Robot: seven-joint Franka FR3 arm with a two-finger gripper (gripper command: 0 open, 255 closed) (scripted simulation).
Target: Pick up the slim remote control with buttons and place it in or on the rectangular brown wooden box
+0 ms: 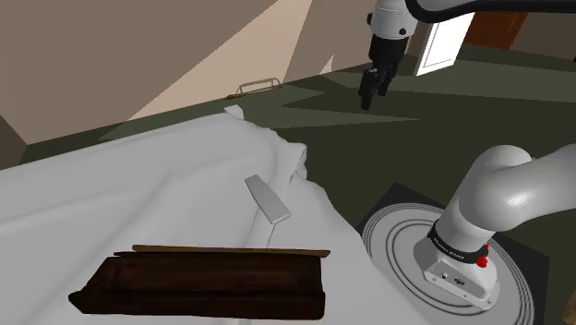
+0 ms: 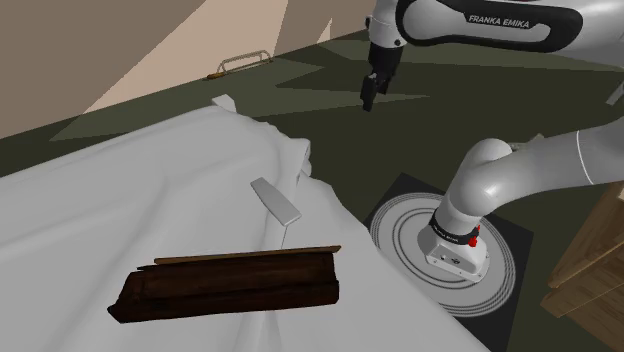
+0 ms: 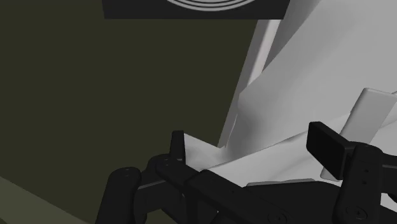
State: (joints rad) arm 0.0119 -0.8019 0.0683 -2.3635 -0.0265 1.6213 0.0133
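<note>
The slim remote (image 1: 268, 198) (image 2: 277, 201) is drawn as a plain grey slab lying on a rumpled white sheet (image 1: 138, 185), near the sheet's edge. Just in front of it sits the long dark brown wooden box (image 1: 208, 282) (image 2: 230, 285), with a thin strip along its top. My black gripper (image 1: 372, 97) (image 2: 368, 97) hangs high over the dark green floor, beyond the sheet's far corner and well apart from the remote. Its fingers stand apart with nothing between them. In the wrist view the gripper (image 3: 253, 143) frames the sheet's edge, and the remote (image 3: 356, 130) lies beside the right finger.
The arm's round base disc (image 1: 397, 249) (image 2: 400, 235) rests on a dark mat beside the sheet. A small wooden handle-like rack (image 1: 258, 86) (image 2: 243, 62) stands by the tan wall. A white panel (image 1: 441, 46) is behind the gripper, and wooden furniture (image 2: 590, 250) is at the second exterior view's right.
</note>
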